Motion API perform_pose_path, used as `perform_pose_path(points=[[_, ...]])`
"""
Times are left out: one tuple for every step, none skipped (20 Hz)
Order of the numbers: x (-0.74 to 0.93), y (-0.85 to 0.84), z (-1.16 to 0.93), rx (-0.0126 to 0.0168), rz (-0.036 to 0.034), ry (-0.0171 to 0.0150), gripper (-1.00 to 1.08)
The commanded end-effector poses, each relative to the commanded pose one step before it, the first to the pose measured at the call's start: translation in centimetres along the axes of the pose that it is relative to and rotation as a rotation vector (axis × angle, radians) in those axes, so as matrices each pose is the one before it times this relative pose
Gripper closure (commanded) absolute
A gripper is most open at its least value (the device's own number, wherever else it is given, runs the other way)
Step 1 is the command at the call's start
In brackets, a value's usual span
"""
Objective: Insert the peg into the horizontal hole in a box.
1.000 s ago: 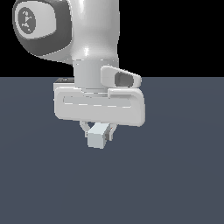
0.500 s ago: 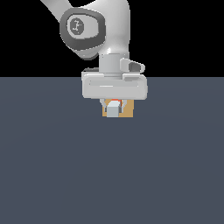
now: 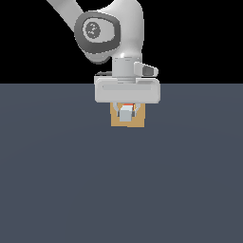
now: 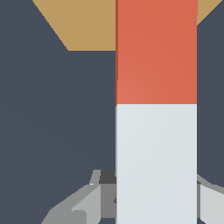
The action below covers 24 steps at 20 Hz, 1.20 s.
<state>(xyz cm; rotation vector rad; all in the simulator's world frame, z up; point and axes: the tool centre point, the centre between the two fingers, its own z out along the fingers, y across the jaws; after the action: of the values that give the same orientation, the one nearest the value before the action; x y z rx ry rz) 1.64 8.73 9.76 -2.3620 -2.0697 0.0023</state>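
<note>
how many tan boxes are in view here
1. The box sits on the floor directly behind the gripper, which holds the peg in front of it. The wrist view shows the same box past the peg's red end. More could be hidden behind the arm.

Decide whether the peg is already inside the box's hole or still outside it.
Cannot tell. The peg reaches the box in the wrist view, but the hole is hidden; the gripper blocks the exterior view.

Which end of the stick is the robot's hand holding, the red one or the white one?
The white end of the peg: the gripper clamps it, while the red end points toward the tan box.
</note>
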Motion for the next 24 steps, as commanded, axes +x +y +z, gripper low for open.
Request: perform_pose_path(points=[[0.010,0.096,-0.115,-0.00188,0.00092,0.00028,1.08],[-0.002,-0.082,0.111,0.00190,-0.00071,-0.00040,1.08],[-0.022,0.046,-0.001,0.00000,0.00000,0.00000,1.08],[0.007,0.100,-0.106,-0.00152,-0.00128,0.00059,1.08],[-0.011,0.109,-0.079,-0.00112,-0.00097,0.00044,1.08],[-0.022,0.045,-0.001,0.00000,0.00000,0.00000,1.08],[0.000,0.000,0.000,0.00000,0.00000,0.00000,1.08],[0.000,0.000,0.000,0.00000,0.00000,0.00000,1.08],[0.000,0.000,0.000,0.00000,0.00000,0.00000,1.08],[-0.010,-0.083,0.084,0.00160,0.00004,-0.00054,1.08],[0.043,-0.004,0.000,0.00000,0.00000,0.00000,1.08],[0.130,-0.010,0.000,0.00000,0.00000,0.00000,1.08],[0.217,-0.015,0.001,0.00000,0.00000,0.00000,1.08],[0.306,-0.017,0.001,0.00000,0.00000,0.00000,1.08],[0.396,-0.017,0.001,0.00000,0.00000,0.00000,1.08],[0.488,-0.015,0.002,0.00000,0.00000,0.00000,1.08],[0.576,-0.011,0.002,0.00000,0.00000,0.00000,1.08],[0.646,-0.011,-0.041,-0.00059,0.00007,0.00035,1.08],[0.725,-0.003,0.002,0.00000,0.00000,0.00000,1.08],[0.791,0.000,0.002,0.00000,0.00000,0.00000,1.08],[0.837,-0.006,-0.042,-0.00064,-0.00007,0.00025,1.08],[0.769,0.003,0.003,0.00000,0.00000,0.00000,1.08],[0.681,0.004,0.002,0.00000,0.00000,0.00000,1.08],[0.592,0.006,0.002,0.00000,0.00000,0.00000,1.08]])
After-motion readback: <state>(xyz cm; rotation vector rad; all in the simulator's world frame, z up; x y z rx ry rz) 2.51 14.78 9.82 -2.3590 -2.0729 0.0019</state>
